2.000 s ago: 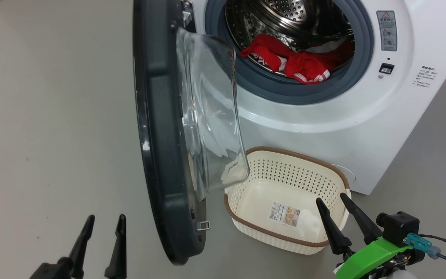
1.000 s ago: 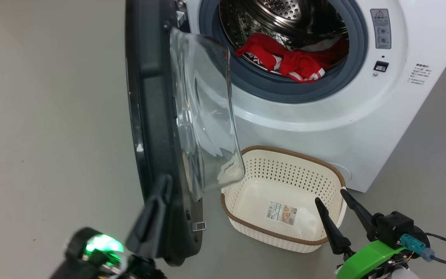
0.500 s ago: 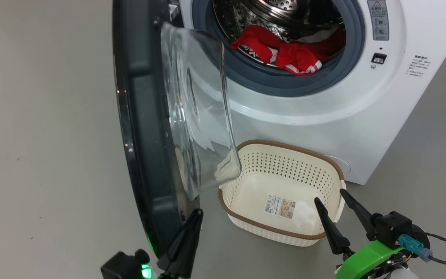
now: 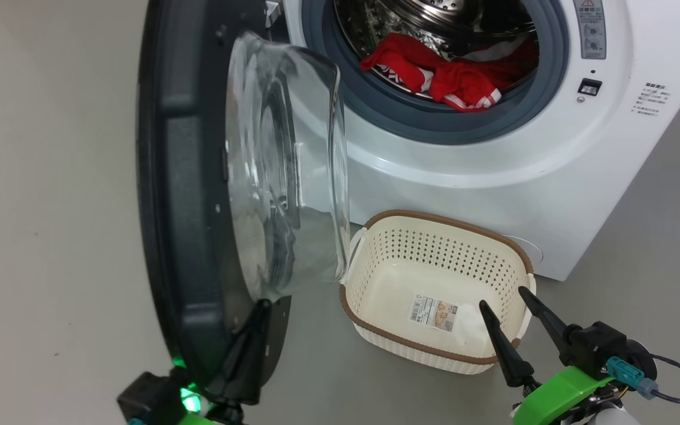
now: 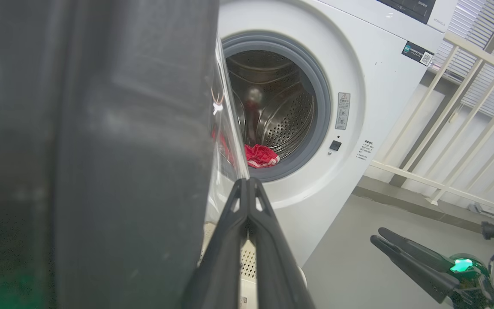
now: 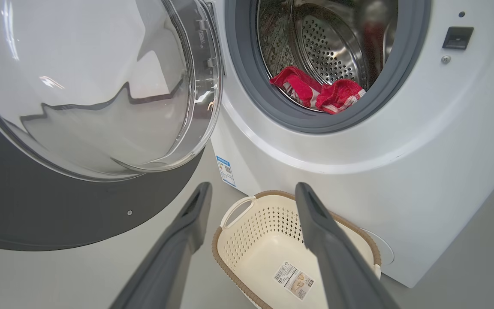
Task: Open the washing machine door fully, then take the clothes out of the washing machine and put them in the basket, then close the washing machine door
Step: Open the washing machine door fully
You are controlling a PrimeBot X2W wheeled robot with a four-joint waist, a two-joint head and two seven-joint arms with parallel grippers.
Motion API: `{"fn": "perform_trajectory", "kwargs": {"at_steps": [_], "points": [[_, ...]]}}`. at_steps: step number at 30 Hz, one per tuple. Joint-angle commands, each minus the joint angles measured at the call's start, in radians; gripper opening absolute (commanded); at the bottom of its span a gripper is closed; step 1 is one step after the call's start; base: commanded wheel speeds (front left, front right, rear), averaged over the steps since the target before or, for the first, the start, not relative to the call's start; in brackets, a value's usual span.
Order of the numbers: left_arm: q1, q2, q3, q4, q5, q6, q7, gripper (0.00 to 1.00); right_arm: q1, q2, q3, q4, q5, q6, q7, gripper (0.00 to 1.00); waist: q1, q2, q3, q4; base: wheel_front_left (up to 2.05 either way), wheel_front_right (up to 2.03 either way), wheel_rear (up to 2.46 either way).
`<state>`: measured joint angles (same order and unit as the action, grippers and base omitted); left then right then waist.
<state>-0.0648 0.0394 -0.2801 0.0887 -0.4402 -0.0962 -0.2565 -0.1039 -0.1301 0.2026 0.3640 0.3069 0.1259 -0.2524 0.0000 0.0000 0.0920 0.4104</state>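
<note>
One step underway: pressing closed left gripper [image 4: 262, 308] against door [image 4: 180, 177], low on inner face, aiming steady outward sweep. Hovering spread right gripper [image 4: 503, 298] by basket [image 4: 434, 217]. Leaving clothes [image 4: 452, 82] lying inside washing machine [image 4: 493, 183].

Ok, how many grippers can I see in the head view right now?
2. The left gripper, shut, is at the washing machine door's lower edge; the right gripper, open, hovers over the basket's near right corner.

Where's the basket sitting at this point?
In the head view, the basket stands on the floor at lower centre-right, before the washing machine, right of the open door, with the open right gripper at its near right corner.
</note>
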Motion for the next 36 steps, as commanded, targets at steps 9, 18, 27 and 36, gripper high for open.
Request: {"fn": "perform_trajectory", "kwargs": {"at_steps": [9, 18, 27, 36], "points": [[0.003, 0.011, 0.175, -0.034, 0.025, 0.013, -0.005, 0.0, -0.02, -0.006, 0.021, -0.027, -0.008, 0.005, -0.009, 1.0, 0.0, 0.0, 0.005, 0.021, 0.0, 0.0, 0.0], [-0.028, 0.011, 0.302, -0.005, 0.038, 0.006, -0.005, 0.0, -0.034, -0.006, 0.037, -0.024, -0.01, 0.005, -0.009, 1.0, 0.0, 0.0, 0.019, 0.019, 0.0, 0.0, 0.0], [-0.084, 0.011, 0.426, 0.041, 0.05, -0.001, -0.005, 0.0, -0.045, -0.011, 0.04, -0.023, -0.013, 0.005, -0.009, 1.0, 0.0, 0.0, 0.041, 0.013, 0.0, 0.0, 0.0], [-0.157, 0.018, 0.567, 0.112, 0.088, -0.018, -0.005, 0.0, -0.054, -0.016, 0.041, -0.022, -0.019, 0.005, -0.009, 1.0, 0.0, 0.0, 0.063, 0.005, 0.0, 0.0, 0.0]]}}
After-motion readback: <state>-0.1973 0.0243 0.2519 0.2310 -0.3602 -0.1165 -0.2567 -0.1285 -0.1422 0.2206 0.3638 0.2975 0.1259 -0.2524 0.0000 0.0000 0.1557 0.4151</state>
